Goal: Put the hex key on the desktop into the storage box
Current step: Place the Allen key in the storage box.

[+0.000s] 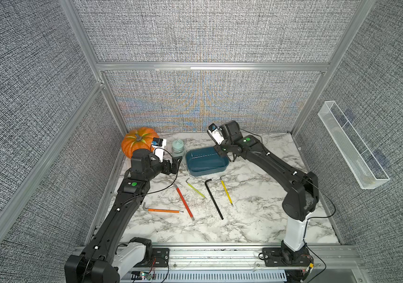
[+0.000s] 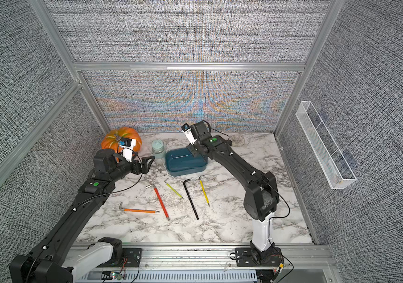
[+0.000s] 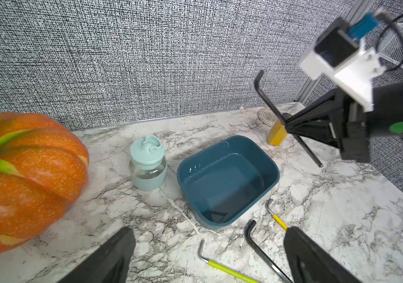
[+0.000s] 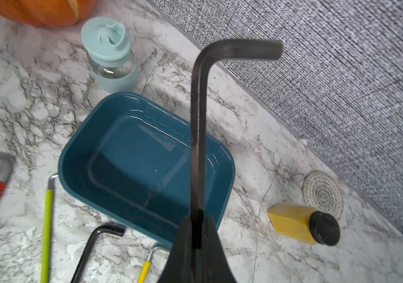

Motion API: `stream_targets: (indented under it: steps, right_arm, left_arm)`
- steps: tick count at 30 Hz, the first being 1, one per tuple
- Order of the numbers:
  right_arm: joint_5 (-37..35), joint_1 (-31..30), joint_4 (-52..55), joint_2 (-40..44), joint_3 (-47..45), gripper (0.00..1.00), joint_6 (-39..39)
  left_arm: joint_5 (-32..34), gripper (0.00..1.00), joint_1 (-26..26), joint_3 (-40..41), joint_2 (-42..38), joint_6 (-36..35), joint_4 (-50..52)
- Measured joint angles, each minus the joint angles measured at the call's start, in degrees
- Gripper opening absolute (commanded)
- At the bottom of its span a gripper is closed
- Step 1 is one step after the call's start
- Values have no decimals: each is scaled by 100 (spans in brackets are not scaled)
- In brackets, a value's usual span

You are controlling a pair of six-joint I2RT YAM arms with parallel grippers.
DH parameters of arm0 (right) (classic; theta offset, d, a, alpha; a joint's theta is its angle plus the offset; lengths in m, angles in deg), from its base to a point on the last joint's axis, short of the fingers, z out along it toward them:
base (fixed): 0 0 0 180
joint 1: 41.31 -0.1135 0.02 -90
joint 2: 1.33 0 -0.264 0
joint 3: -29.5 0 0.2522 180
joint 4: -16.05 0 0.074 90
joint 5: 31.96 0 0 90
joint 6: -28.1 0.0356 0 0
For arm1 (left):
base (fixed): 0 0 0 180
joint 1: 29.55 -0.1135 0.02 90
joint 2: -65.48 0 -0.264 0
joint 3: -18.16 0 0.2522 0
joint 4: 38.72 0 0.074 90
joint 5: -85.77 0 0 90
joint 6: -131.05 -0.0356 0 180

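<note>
1. Gripping the dark hex key [image 4: 197, 127] partway along its long shaft, the right pincer [image 4: 196, 221] was clenched. The key was tilted with its bent end uppermost.
2. That pincer hung at the far right corner of the storage box [image 1: 206, 171], above the tabletop [image 1: 256, 220]. Whether the key's lower tip touched the marble could not be told.
3. The right arm stood up from its base at the front rail, folded at the elbow and stretched forward to the box, wrist pitched down.
4. The left pincer [image 1: 175, 164] was released, jaws well apart, pointing toward the box from beside the pumpkin [image 1: 134, 144]. Its arm reached forward in a long, low line.
5. The box sat just beside a jar [image 1: 178, 148]. In front of it lay a black hex key [image 1: 214, 198], a yellow hex key [image 1: 226, 191], a green hex key [image 1: 195, 188], a red hex key [image 1: 184, 202] and an orange hex key [image 1: 163, 210].
</note>
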Motion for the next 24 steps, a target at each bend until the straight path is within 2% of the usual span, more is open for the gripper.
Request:
stream_targets:
  steps: [4,13,16,24]
  right_arm:
    - [31,-120,-129,-229,63,0,-535]
    - [1025,-70,-713,-258,-380,0,-1812]
    - [1342,79,-763,-496,-127,0,-2059]
    - [1578,267,-533,-1285,649,0,-2551]
  left_arm:
    - [70,100,4,50,-20,-20,0]
    - [175,100,4,186,-31,-111,9]
    - [212,100,4,236,-79,-131,4]
    - [284,100,4,280,-101,-168,4]
